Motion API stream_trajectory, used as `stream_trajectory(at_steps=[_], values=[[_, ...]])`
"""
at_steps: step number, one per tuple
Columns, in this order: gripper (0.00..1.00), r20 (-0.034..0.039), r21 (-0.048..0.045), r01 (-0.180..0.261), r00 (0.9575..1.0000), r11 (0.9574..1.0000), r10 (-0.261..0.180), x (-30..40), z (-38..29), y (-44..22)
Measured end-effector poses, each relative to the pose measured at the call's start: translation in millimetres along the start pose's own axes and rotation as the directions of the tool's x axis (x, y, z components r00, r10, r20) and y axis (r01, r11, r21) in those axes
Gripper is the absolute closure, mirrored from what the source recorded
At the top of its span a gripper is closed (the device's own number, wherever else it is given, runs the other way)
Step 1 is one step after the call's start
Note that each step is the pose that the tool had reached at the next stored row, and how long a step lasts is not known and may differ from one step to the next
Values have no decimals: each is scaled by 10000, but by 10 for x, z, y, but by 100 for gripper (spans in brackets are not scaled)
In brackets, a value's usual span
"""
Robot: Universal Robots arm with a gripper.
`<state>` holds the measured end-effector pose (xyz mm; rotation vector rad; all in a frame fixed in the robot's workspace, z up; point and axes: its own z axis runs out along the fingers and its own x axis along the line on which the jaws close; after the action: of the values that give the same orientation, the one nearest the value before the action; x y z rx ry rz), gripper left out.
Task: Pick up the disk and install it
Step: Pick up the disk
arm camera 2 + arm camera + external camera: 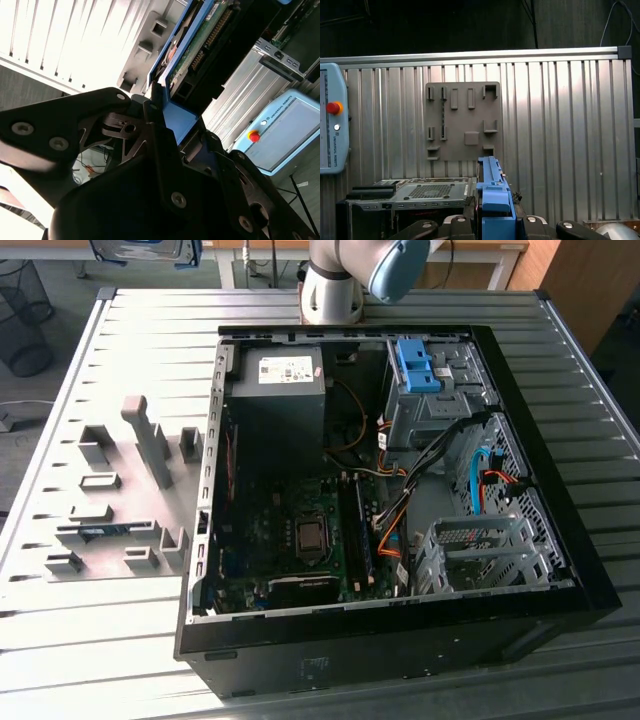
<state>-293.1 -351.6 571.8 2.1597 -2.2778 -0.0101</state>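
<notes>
Aloft: the disk clamped edge-on in the gripper

The slatted metal table (150,340) ends in a plain rail along its edges. In the first wrist view bare slats lie all round the grey fixture plate (465,120). The open computer case (400,660) lies on its side on the table, its black walls framing boards and cables. The fixture plate sits just beside it on the exterior view's left. Inside the case, a large black box (275,410) carries a white sticker (285,368) whose print is too small to read. A pale blue control pendant (332,125) with a red button lies by the table's edge and bears lettering along one side. The disk (192,50) hangs edge-on, apparently well above the table, with green circuit board showing inside its blue carrier frame. The gripper (175,120) has its fingers closed onto that frame from both sides. A bare blue bracket (418,365) stands in the case's drive bay.
</notes>
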Motion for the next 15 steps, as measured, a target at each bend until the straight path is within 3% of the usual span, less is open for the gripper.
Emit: stream_trajectory(at_steps=[11,15], values=[[63,0,0,-1,10000,10000,1,28,0,-5],[63,-1,0,1,10000,10000,-1,27,0,-37]])
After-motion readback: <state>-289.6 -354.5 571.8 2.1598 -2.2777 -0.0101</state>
